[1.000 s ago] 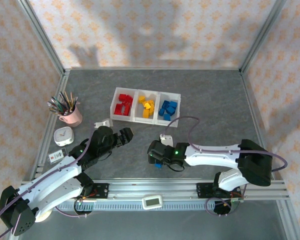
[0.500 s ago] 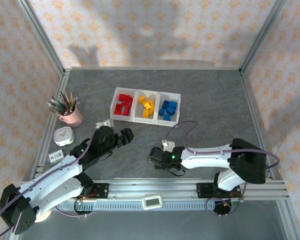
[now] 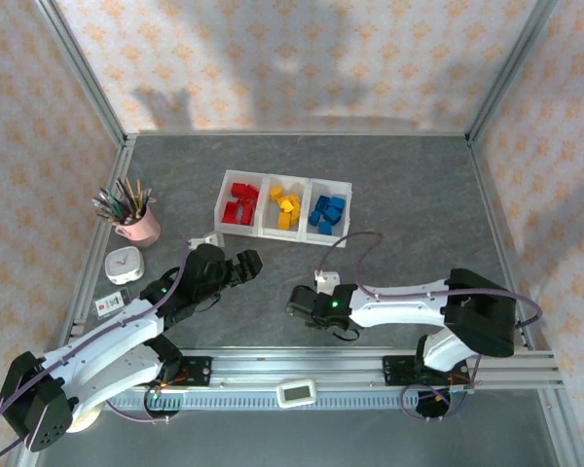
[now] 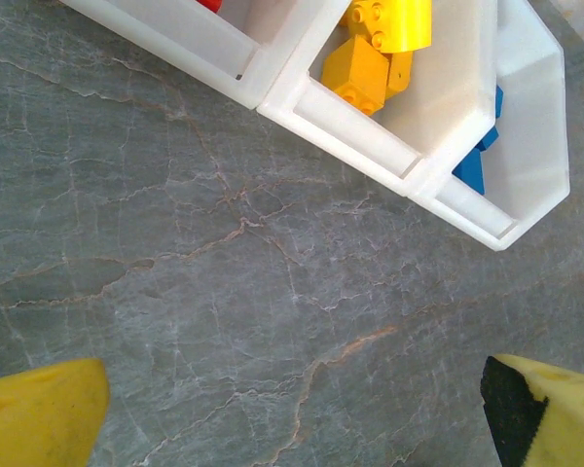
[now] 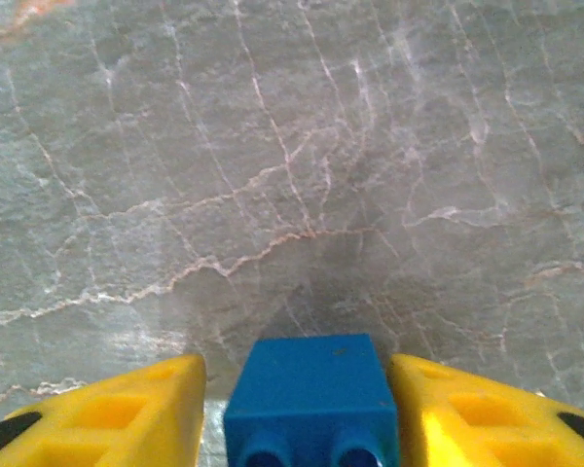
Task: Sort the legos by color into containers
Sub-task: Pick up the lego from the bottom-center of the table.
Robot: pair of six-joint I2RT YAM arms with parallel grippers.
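The tray [image 3: 264, 209], its bricks grouped red, yellow and blue, lies well ahead of both claws. The left claw [image 4: 292, 418] hangs spread wide and empty, with the tray's near wall just beyond it. The right claw [image 5: 294, 368] has dropped to the table and drawn its jaws in on a loose blue brick [image 5: 310, 399], now snug between the pads. Whether it's truly pinched I can't tell. If it is, I'd guess one carry to the blue compartment remains.
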